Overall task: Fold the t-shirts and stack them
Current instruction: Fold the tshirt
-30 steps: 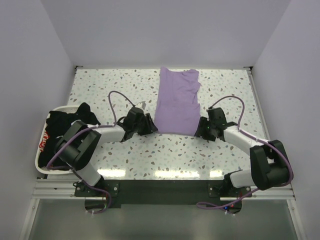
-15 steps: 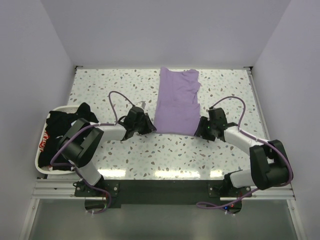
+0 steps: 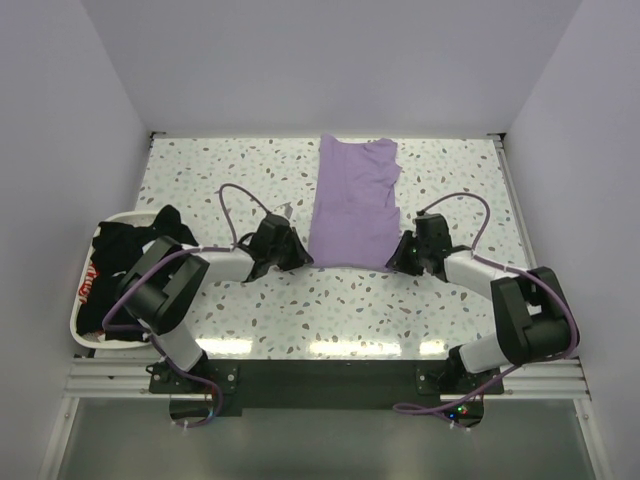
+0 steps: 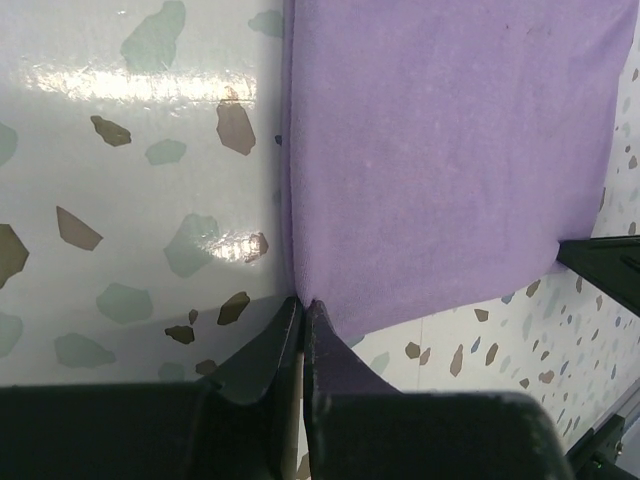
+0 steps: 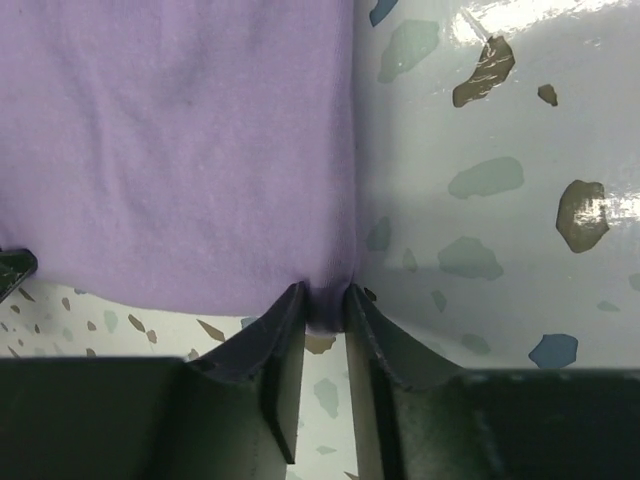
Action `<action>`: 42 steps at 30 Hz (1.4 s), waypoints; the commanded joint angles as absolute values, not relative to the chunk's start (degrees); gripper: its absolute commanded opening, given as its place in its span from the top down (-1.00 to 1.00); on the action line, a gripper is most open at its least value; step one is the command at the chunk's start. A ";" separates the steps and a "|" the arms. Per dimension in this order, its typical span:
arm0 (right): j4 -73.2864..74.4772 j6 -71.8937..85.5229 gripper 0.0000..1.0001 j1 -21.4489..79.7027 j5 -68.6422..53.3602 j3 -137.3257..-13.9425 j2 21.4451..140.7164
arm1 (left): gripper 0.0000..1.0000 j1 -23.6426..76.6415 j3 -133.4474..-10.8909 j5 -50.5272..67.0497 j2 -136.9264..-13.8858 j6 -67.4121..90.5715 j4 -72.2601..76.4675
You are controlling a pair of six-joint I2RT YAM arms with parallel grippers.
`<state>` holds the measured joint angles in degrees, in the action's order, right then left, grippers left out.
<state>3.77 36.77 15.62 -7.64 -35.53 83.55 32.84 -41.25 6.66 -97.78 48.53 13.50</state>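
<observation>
The lavender t-shirt (image 3: 355,200) lies folded into a long strip in the middle of the table, its near hem toward me. My left gripper (image 3: 301,258) is at the hem's left corner. In the left wrist view its jaws (image 4: 302,303) are pressed together on the tip of that lavender corner (image 4: 440,150). My right gripper (image 3: 397,259) is at the hem's right corner, and its jaws (image 5: 325,300) pinch a small bunch of the lavender cloth (image 5: 180,140). Black t-shirts (image 3: 125,250), one with a red-and-white print (image 3: 90,285), are heaped at the left.
A white tray (image 3: 71,318) at the table's left edge holds the black heap. The speckled tabletop (image 3: 330,305) stretches between the shirt and the arm bases. White walls close off the back and both sides.
Both grippers have gone from open to shut on the near corners of the lavender shirt. Each has edged slightly inward toward the hem. The shirt itself has not moved.
</observation>
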 commanded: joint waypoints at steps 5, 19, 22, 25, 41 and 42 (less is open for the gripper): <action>4.65 37.09 0.82 15.56 -8.44 -32.87 84.47 | 1.00 34.19 -38.94 5.54 -97.30 48.78 9.49; 9.40 36.12 0.98 15.56 -13.35 -24.97 70.59 | 1.00 39.37 -22.60 3.43 -81.31 53.34 11.16; 13.26 36.12 0.98 15.64 -14.76 -22.77 63.92 | 1.00 42.26 -19.78 1.15 -76.04 55.01 9.41; 17.38 36.56 0.99 15.82 -16.43 -20.48 56.09 | 1.00 45.77 -17.41 0.18 -70.68 57.38 7.57; 32.26 40.78 1.00 18.98 -19.78 -21.69 33.47 | 1.00 58.62 -15.27 -10.80 -50.36 64.17 -2.72; 31.82 40.52 1.00 19.07 -19.43 -22.75 34.53 | 1.00 58.62 -16.77 -11.59 -50.71 62.59 -3.51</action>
